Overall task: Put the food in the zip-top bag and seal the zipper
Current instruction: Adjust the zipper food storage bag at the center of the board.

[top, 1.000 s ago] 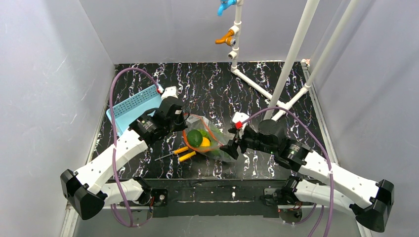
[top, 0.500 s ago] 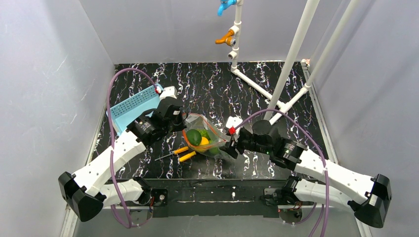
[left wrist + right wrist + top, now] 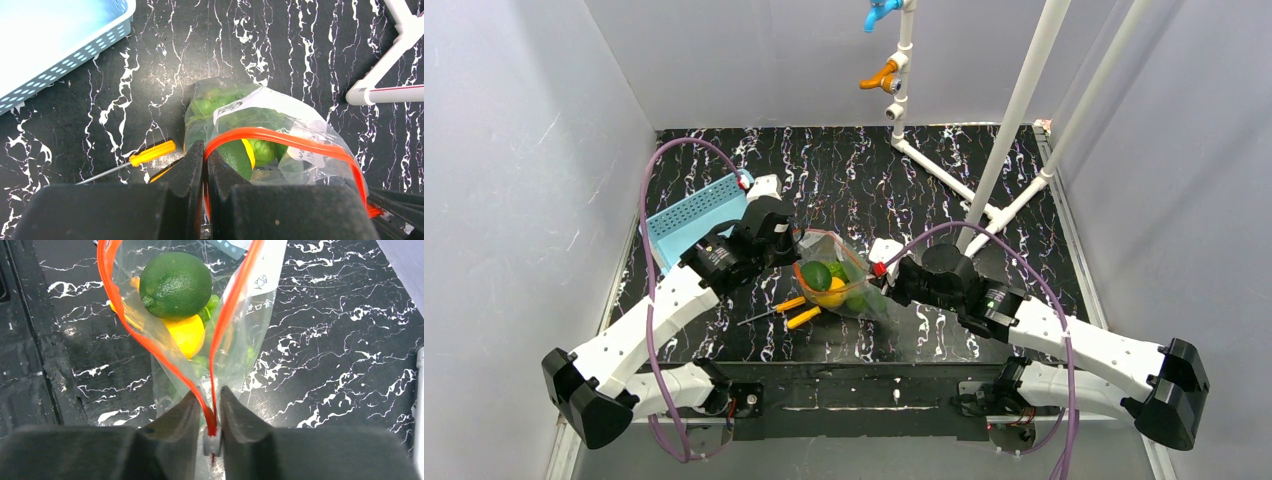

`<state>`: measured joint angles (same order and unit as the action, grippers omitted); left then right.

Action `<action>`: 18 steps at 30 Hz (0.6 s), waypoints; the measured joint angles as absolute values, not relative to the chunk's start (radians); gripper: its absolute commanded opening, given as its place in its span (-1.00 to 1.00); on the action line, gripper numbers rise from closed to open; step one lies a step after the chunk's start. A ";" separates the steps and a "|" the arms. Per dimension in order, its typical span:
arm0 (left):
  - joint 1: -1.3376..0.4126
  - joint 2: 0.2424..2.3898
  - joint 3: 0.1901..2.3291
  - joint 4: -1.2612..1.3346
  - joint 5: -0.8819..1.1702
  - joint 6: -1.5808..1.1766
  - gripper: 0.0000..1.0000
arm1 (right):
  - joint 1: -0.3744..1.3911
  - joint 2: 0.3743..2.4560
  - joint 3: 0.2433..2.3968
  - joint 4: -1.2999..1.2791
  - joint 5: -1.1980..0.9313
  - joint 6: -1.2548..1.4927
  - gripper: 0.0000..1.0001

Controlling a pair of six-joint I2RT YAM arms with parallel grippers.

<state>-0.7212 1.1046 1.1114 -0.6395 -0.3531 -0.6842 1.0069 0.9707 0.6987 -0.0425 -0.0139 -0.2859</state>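
Observation:
The clear zip-top bag hangs between my two grippers at the table's middle, its mouth held open. Through the mouth show pieces of the food: a dark green lime-like piece on top, a yellow lemon under it, and light green pieces below. My left gripper is shut on the left end of the red-orange zipper. At the zipper's other end, my right gripper is closed in on the strip and its small white slider.
A light blue perforated basket lies behind the left arm. Two orange-handled screwdrivers lie on the black marbled table just in front of the bag. A white pipe frame stands at the back right.
My right gripper's jaws closed from wide open onto the zipper's end. The left gripper kept its hold in place.

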 measured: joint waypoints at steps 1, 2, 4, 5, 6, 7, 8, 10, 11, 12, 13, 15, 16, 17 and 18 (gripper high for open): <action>-0.721 1.104 1.112 -0.641 -0.355 -0.684 -1.00 | 1.008 0.970 0.701 -0.043 -0.010 -0.291 -0.68; -0.721 1.103 1.112 -0.643 -0.357 -0.684 -1.00 | 1.008 0.970 0.707 -0.047 -0.007 -0.293 -0.80; -0.721 1.097 1.112 -0.652 -0.363 -0.684 -0.93 | 1.008 0.968 0.727 -0.051 -0.002 -0.297 -0.97; -0.721 1.091 1.112 -0.656 -0.366 -0.684 -0.86 | 1.008 0.967 0.738 -0.054 -0.002 -0.298 -0.97; -0.721 1.083 1.112 -0.663 -0.372 -0.681 -0.74 | 1.008 0.965 0.752 -0.059 0.001 -0.296 -0.97; -0.721 1.071 1.112 -0.668 -0.378 -0.676 -0.60 | 1.008 0.963 0.766 -0.062 0.001 -0.297 -0.97; -0.721 1.060 1.112 -0.670 -0.381 -0.671 -0.43 | 1.008 0.962 0.778 -0.065 0.000 -0.297 -0.97; -0.721 1.025 1.112 -0.671 -0.383 -0.645 -0.14 | 1.008 0.963 0.814 -0.090 -0.009 -0.297 -0.97; -0.721 1.001 1.112 -0.670 -0.381 -0.627 0.03 | 1.008 0.966 0.837 -0.110 -0.014 -0.296 -0.97; -0.721 0.978 1.112 -0.669 -0.376 -0.604 0.19 | 1.007 0.973 0.860 -0.128 -0.022 -0.295 -0.97; -0.721 0.950 1.112 -0.666 -0.366 -0.579 0.31 | 1.000 0.986 0.888 -0.149 -0.035 -0.294 -0.97; -0.720 0.900 1.114 -0.664 -0.332 -0.521 0.50 | 0.986 1.016 0.937 -0.184 -0.066 -0.291 -0.97; -0.719 0.876 1.120 -0.663 -0.306 -0.487 0.54 | 0.976 1.035 0.961 -0.198 -0.081 -0.289 -0.97; -0.719 0.855 1.128 -0.661 -0.275 -0.451 0.57 | 0.964 1.053 0.981 -0.212 -0.092 -0.286 -0.97; -0.717 0.841 1.134 -0.657 -0.245 -0.422 0.59 | 0.950 1.069 0.997 -0.224 -0.110 -0.281 -0.97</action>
